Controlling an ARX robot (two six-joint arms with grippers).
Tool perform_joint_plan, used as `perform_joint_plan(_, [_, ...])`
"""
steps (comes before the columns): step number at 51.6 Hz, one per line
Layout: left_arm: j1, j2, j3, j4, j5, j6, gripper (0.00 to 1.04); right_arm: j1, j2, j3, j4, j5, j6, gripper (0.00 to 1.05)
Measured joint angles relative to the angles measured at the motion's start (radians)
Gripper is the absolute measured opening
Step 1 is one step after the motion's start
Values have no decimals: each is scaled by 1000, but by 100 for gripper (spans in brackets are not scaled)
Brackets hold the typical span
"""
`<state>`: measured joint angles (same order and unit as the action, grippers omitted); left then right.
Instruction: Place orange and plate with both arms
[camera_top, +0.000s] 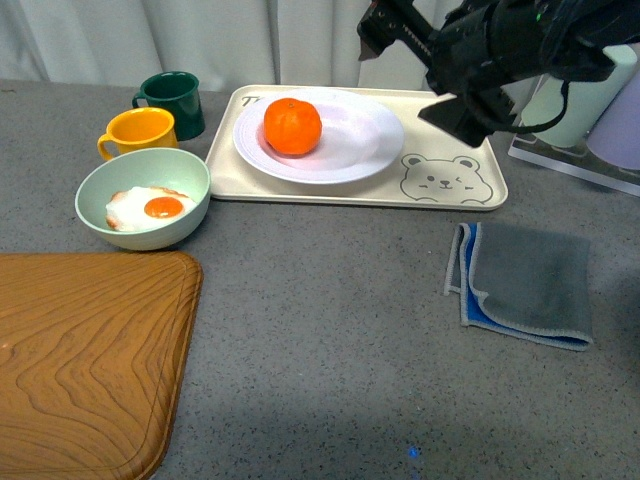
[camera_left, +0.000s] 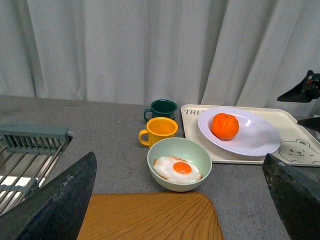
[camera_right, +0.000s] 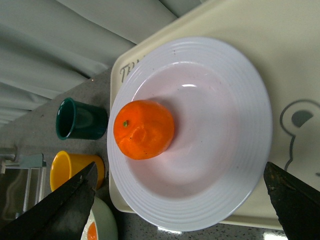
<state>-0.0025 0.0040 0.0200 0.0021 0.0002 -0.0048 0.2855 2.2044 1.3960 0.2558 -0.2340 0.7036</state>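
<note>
Table (camera_top: 330, 300): grey speckled surface that carries every item below; a pale curtain (camera_left: 150, 50) hangs behind it.
Cutting board (camera_top: 85, 350): wooden, with rounded corners, flat on the near left part of the table, just in front of the bowl.
Tray (camera_top: 222, 160): rectangular and cream, at the far centre of the table. A bear drawing is printed on its near right corner.
Plate (camera_top: 350, 140): white, deep, with a ringed rim. It lies flat on the left part of the tray, beside the bear drawing.
Right gripper (camera_top: 415, 78): raised above the far right corner of the tray and clear of the plate. Jaws are spread wide and nothing is gripped. In the right wrist view the plate and orange lie between the two fingers (camera_right: 65, 200).
Left gripper (camera_left: 172, 200): not visible in the front view. In the left wrist view the jaws are spread wide, nothing is gripped, and it is well back from the bowl and tray.
Cloth (camera_top: 525, 280): grey with a blue edge, folded, on the table near the tray's right end.
Bowl (camera_top: 185, 170): pale green, left of the tray; it holds a fried egg (camera_top: 150, 208).
Yellow mug (camera_top: 140, 132): upright, just behind the bowl.
Green mug (camera_top: 175, 100): upright, behind the yellow mug and near the tray's left edge.
Orange (camera_top: 292, 126): rests inside the plate, left of its centre, with the green stem dot facing up.
</note>
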Motion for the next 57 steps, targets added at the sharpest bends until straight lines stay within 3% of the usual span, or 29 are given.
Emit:
perform_joint_plan(2, [0,0,0,0,0,0,98,3,-27,-38,48,30,-52,94])
perform_joint_plan(8, [0,0,0,0,0,0,98,13,-108,-276,546,406,-361,75])
perform_joint_plan(12, [0,0,0,0,0,0,98,-2,-161,-414,733,476,-519,64])
perform_joint_plan(19, [0,0,0,0,0,0,98,-53,-315,-628,859,461,-645,43])
perform_joint_plan(26, [0,0,0,0,0,0,98,-94,-442,-774,900,434,-679,23])
perform_joint_plan(32, [0,0,0,0,0,0,98,-124,-544,-920,918,397,-694,0])
perform_joint_plan(44, [0,0,0,0,0,0,98,-186,-787,-1147,900,341,-700,1])
perform_joint_plan(57, [0,0,0,0,-1,0,98,-212,-957,-1249,829,306,-700,1])
